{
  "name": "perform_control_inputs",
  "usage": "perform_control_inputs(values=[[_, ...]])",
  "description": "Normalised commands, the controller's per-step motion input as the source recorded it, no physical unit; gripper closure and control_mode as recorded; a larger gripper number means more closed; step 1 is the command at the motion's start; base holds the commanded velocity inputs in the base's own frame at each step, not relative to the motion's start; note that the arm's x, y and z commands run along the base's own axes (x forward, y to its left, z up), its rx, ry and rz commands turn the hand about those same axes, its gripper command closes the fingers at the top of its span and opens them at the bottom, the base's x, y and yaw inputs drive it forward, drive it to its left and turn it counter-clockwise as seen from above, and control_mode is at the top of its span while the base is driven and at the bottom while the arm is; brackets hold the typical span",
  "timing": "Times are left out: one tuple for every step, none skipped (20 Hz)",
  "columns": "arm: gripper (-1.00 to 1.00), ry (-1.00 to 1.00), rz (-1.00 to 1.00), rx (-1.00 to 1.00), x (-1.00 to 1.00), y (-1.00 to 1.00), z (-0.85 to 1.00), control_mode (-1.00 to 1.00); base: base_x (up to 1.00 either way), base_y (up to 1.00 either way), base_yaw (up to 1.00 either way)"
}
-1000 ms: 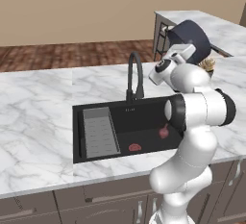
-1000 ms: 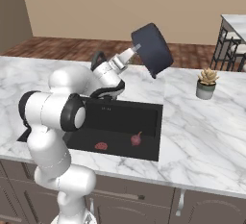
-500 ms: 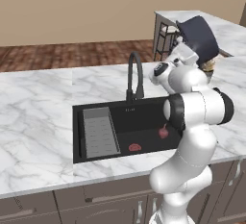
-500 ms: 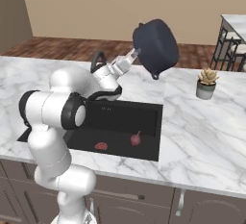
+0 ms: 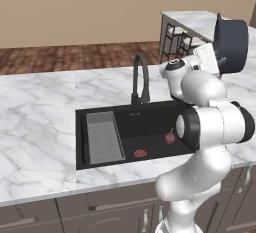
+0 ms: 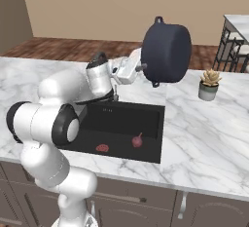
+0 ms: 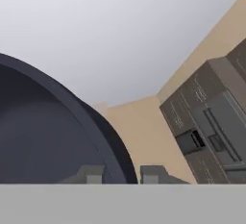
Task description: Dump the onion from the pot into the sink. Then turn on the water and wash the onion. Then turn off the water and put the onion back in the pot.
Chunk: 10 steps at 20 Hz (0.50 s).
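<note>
Sink (image 5: 100,119): black basin recessed in the marble counter (image 5: 40,102), grey ribbed tray at its left end. Pot (image 6: 166,53): held aloft above the counter just right of the sink, tipped on its side. Gripper (image 7: 122,174): clamped on the pot's rim, one finger each side of the wall. Onion (image 6: 137,141): lying on the sink floor, near the red lumpy item (image 6: 102,148).

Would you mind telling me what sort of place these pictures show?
A rendered home kitchen, most likely: a white marble counter holds a black recessed sink with a black gooseneck faucet, and dark grey cabinets run beneath it.
</note>
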Motion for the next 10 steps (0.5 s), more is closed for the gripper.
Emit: perform_control_inputs(values=[[1.0,-0.4,0.0,0.27,-0.89,-0.21,0.0,-1.0,0.0,0.0,0.0],[1.0,-0.43,-0.01,0.23,-0.8,-0.14,0.0,-1.0,0.0,0.0,0.0],[1.0,-0.47,-0.03,0.23,-0.67,-0.11,-0.08,-1.0,0.0,0.0,0.0],[1.0,-0.49,-0.04,0.23,-0.61,-0.11,-0.13,-1.0,0.0,0.0,0.0],[1.0,-0.5,-0.05,0.25,-0.55,-0.16,-0.16,-1.0,0.0,0.0,0.0],[1.0,-0.53,-0.07,0.23,-0.54,-0.14,-0.19,-1.0,0.0,0.0,0.0],[1.0,-0.53,-0.09,0.23,-0.48,-0.14,-0.25,-1.0,0.0,0.0,0.0],[1.0,-0.5,-0.1,0.21,-0.41,-0.1,-0.31,-1.0,0.0,0.0,0.0],[1.0,-0.47,-0.1,0.2,-0.37,-0.11,-0.38,-1.0,0.0,0.0,0.0],[1.0,-0.43,-0.11,0.2,-0.34,-0.12,-0.44,-1.0,0.0,0.0,0.0]])
